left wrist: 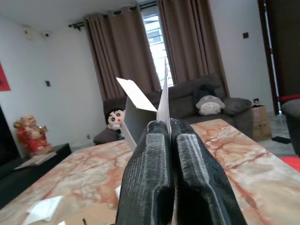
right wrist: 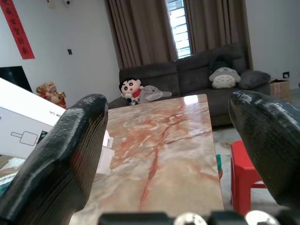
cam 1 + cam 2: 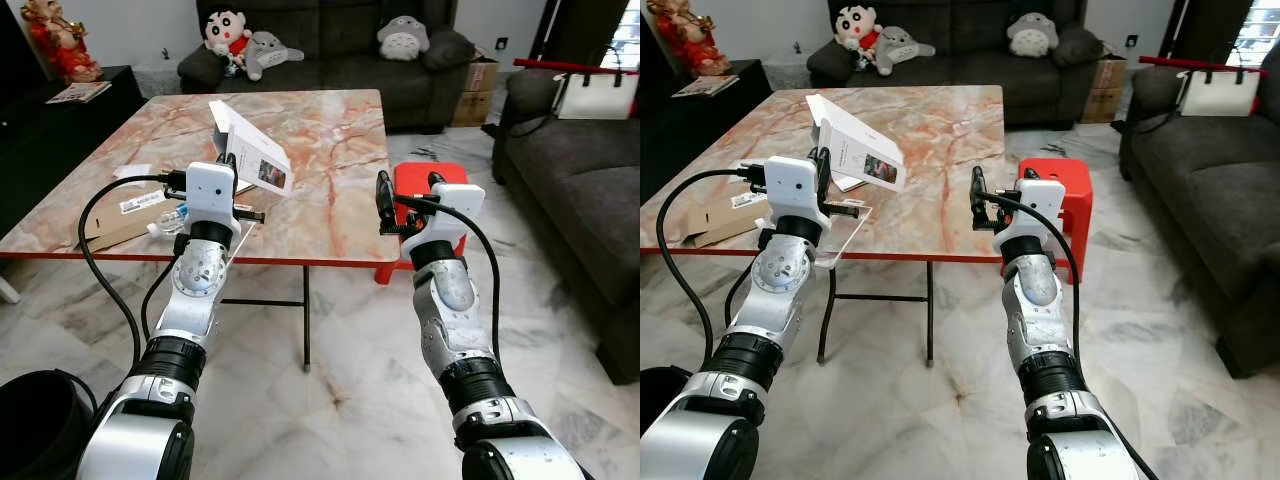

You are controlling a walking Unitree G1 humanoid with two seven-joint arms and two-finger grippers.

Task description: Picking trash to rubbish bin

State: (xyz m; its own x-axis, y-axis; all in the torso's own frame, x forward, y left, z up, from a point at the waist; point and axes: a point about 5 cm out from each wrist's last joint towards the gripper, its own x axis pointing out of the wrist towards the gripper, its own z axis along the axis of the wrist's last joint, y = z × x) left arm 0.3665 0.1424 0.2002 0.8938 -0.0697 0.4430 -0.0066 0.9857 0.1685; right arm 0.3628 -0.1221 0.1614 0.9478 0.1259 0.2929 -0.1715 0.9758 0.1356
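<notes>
where eye views hide it, left gripper [image 1: 171, 140] fingers pressed together, right gripper [image 2: 173, 136] fingers spread

A large table with a pink-orange marbled top and red edge [image 3: 330, 215] stands on thin black legs on the pale marble floor [image 3: 340, 390]. Above it the left gripper holds an open white cardboard box [image 3: 255, 150]; on the table lie a flat brown cardboard piece [image 3: 120, 225], a clear plastic bottle [image 3: 165, 222] and a small white paper [image 3: 132, 171].

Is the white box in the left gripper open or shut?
Open: the box has a flap raised above its top edge.
</notes>
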